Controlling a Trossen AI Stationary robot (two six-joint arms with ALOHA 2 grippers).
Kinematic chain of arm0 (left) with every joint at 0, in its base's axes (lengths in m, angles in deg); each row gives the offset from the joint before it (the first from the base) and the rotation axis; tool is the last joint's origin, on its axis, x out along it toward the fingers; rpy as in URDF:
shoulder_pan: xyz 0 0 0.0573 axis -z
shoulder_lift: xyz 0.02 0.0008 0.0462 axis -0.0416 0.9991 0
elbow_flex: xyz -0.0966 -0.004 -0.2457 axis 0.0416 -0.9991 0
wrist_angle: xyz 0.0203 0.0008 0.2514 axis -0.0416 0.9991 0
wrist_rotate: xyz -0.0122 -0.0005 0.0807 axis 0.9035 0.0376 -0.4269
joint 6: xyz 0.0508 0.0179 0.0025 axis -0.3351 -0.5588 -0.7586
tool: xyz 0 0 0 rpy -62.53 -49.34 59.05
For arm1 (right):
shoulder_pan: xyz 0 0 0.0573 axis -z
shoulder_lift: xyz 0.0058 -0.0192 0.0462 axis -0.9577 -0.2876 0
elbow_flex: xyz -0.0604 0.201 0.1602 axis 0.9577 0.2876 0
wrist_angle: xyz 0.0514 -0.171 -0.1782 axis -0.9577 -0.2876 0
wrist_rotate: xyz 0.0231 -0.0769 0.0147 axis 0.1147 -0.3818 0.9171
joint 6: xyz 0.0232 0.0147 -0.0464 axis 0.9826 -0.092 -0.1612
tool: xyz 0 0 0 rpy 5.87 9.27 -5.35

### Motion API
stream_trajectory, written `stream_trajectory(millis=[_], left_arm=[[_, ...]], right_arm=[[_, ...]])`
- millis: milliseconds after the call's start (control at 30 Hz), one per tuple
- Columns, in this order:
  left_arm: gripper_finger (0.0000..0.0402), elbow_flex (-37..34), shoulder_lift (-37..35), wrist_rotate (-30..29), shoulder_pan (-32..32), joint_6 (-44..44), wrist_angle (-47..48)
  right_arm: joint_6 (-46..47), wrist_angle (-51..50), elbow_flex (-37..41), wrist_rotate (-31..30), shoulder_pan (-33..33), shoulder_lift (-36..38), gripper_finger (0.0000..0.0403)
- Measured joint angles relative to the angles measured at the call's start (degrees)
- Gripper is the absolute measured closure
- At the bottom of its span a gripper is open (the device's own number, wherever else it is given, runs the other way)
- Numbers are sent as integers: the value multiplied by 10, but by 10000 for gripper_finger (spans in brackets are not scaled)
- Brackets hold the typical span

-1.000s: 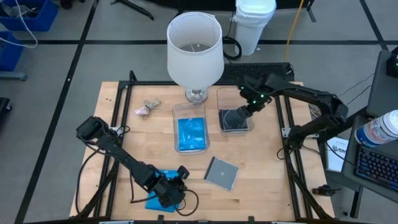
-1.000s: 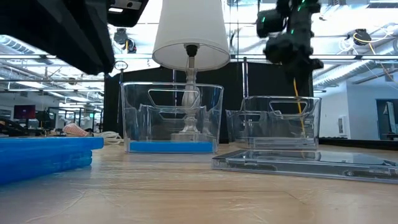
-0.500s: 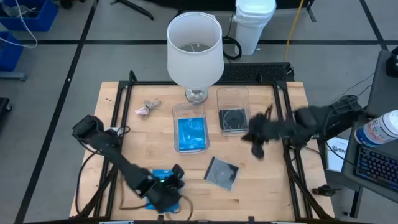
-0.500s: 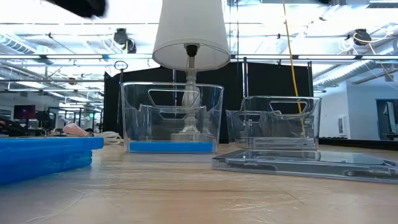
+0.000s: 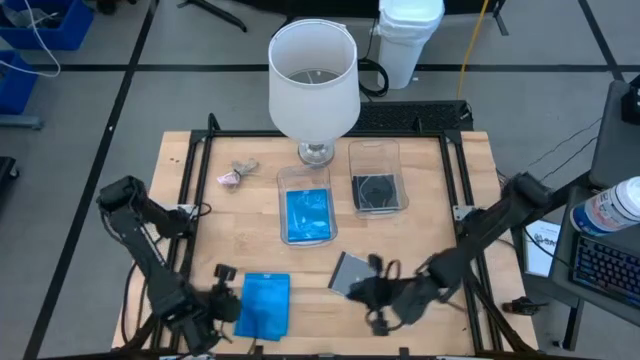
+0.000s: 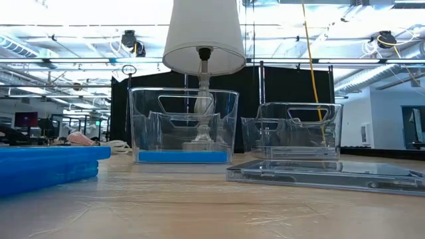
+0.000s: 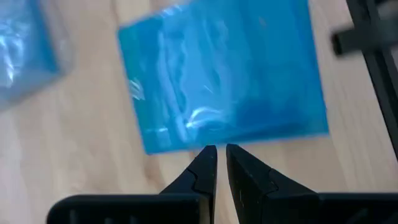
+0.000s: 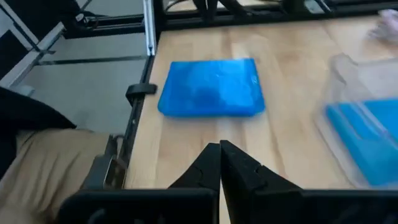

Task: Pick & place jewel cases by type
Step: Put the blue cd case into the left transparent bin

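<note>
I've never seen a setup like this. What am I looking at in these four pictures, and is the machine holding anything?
It is a robot with two dark arms at a wooden table, each ending in a two-finger gripper. One camera looks straight down, one sits at table height, and one rides on each wrist.

From above, the left gripper is near the table's front edge, beside a loose blue jewel case. The right gripper is at the front too, well above the table, by a grey jewel case lying on the wood. Both grippers look empty; the wrist pictures show the left fingers slightly open and the right ones pressed together, with nothing between.

Further back stand two clear tubs: the left tub holds blue cases, the right tub a dark one. Behind them is a white lamp, and a small pinkish lump lies off to the left.
</note>
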Motion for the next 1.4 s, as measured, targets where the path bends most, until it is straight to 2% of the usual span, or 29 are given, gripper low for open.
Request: stream_trajectory(millis=[267, 433, 600, 667, 733, 833, 933, 1033, 1267, 1400], left_arm=[[357, -71, 0, -28, 95, -12, -67], [357, -105, 0, -19, 121, 6, -67], [357, -132, 0, -19, 123, 7, -73], [357, -140, 0, -17, 121, 5, -78], [357, -144, 0, -17, 120, 3, -89], [357, -146, 0, -16, 120, -17, -118], [357, -146, 0, -16, 120, -38, -151], [357, -146, 0, -17, 122, -53, -171], [357, -146, 0, -19, 121, -103, -171], [357, -146, 0, -20, 121, -103, -171]], right_arm=[[-62, 181, -8, 153, 42, -104, 402], [-17, 257, -9, 175, 65, -127, 400], [-20, 342, -9, 200, 78, -148, 399], [-23, 392, -9, 192, 81, -158, 399], [-26, 422, -9, 155, 86, -163, 399], [10, 409, -9, 94, 96, -170, 400], [44, 392, -10, 61, 99, -190, 402], [87, 379, -38, 64, 97, -227, 402], [139, 297, -164, 81, 95, -315, 402], [201, 273, -178, 81, 95, -327, 403]])
